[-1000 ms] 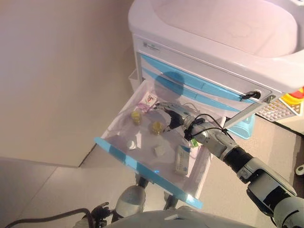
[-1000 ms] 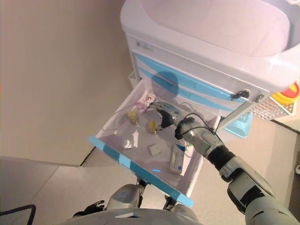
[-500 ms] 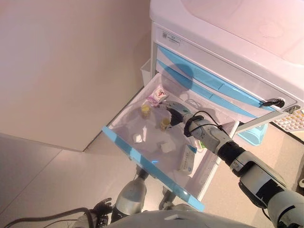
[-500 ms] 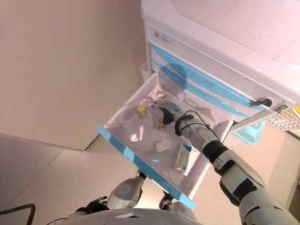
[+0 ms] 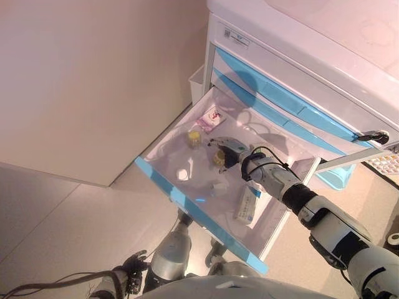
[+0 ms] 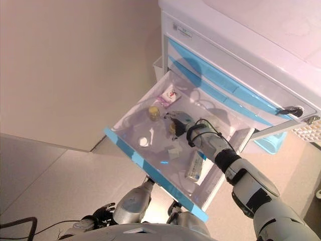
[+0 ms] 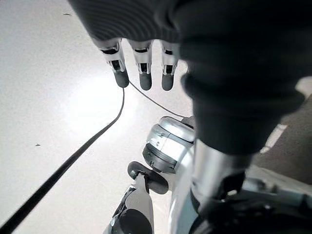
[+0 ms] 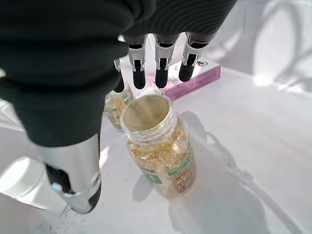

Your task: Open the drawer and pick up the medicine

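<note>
medicine bottle (image 8: 158,146) under open-fingered robot hand (image 8: 161,63)

The cart (image 5: 293,62), at the upper right of the eye views, is white, its closed fronts crossed by sky-blue bands. The open drawer (image 5: 181,146) at mid-frame is pale white inside with a sky-blue front edge. In it, the medicine bottle (image 8: 158,146) is clear with golden-yellow capsules, a clear lid and a white label printed green; a second bottle (image 5: 194,137) shows the same yellow. The flat box (image 5: 212,118) towards the back is pink and white with a red mark. A small round cap (image 6: 143,142) is white, and the long carton (image 5: 247,205) is white with a blue-green end. The right hand (image 5: 227,148) is silver with dark tips under a dark ribbed cover. The left hand (image 7: 141,68) shows the same colours over a pale grey floor (image 7: 48,97). The wall (image 5: 93,75) at left is beige.
</note>
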{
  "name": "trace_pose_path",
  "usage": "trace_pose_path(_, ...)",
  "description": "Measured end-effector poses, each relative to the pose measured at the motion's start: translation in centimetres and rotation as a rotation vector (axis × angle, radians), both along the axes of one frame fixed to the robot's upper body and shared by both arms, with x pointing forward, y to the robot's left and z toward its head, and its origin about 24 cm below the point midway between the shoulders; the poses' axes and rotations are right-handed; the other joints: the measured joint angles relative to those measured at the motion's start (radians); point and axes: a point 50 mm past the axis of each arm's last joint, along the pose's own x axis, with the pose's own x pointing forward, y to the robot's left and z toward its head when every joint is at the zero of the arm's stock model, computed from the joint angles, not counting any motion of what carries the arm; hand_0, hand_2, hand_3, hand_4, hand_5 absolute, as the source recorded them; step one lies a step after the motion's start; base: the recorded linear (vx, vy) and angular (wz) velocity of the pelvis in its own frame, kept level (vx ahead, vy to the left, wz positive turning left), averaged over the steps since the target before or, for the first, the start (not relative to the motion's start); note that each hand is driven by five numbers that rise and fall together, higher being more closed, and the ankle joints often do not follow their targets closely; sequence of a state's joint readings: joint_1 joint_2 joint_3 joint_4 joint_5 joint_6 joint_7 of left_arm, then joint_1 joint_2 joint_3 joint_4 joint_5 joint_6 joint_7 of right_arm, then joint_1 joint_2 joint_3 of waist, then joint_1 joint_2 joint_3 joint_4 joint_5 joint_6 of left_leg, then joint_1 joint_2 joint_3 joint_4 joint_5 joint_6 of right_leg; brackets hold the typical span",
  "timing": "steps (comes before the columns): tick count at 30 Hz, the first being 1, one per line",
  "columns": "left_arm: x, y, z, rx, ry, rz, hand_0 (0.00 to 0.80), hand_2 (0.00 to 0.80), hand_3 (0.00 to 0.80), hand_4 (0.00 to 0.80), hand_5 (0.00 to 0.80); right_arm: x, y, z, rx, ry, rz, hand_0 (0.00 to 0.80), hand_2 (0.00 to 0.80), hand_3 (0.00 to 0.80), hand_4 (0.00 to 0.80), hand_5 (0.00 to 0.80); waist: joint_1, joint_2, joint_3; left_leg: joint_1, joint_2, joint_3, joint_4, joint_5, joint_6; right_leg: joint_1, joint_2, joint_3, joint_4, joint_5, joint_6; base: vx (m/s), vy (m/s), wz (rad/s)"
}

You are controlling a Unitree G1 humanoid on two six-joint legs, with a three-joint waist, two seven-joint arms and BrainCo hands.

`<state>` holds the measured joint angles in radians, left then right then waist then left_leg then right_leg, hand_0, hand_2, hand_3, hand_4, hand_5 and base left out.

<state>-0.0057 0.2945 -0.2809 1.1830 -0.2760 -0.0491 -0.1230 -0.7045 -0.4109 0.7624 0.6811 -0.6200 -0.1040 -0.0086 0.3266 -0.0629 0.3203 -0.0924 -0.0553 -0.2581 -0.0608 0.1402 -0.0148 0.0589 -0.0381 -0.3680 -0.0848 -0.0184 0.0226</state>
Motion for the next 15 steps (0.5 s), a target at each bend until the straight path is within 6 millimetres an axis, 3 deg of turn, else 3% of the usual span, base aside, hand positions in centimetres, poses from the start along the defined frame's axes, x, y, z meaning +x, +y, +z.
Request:
trace_pose_path(8, 0.2, 0.0, 0.0, 0.001, -0.002, -0.007, 0.0, 0.0, 0.0, 0.0, 0.0, 0.2, -1.0, -0.8, -0.046, 0.027, -0.035, 0.0, 0.0, 0.0, 0.0, 0.0, 0.001, 0.0, 0.0, -0.004, 0.0, 0.0, 0.0, 0.001, 0.001, -0.003, 0.0, -0.001, -0.001, 0.0, 0.0, 0.0, 0.0, 0.0)
trace_pose_path(15, 0.2, 0.0, 0.1, -0.001, -0.005, -0.009, 0.0, 0.0, 0.0, 0.0, 0.0, 0.8, -1.5, -0.4, -0.133, -0.065, -0.044, 0.0, 0.0, 0.0, 0.0, 0.0, 0.002, 0.004, 0.005, -0.023, 0.0, 0.001, 0.0, 0.004, 0.001, -0.022, 0.0, -0.001, 0.0, 0.0, 0.0, -0.004, 0.0, 0.0)
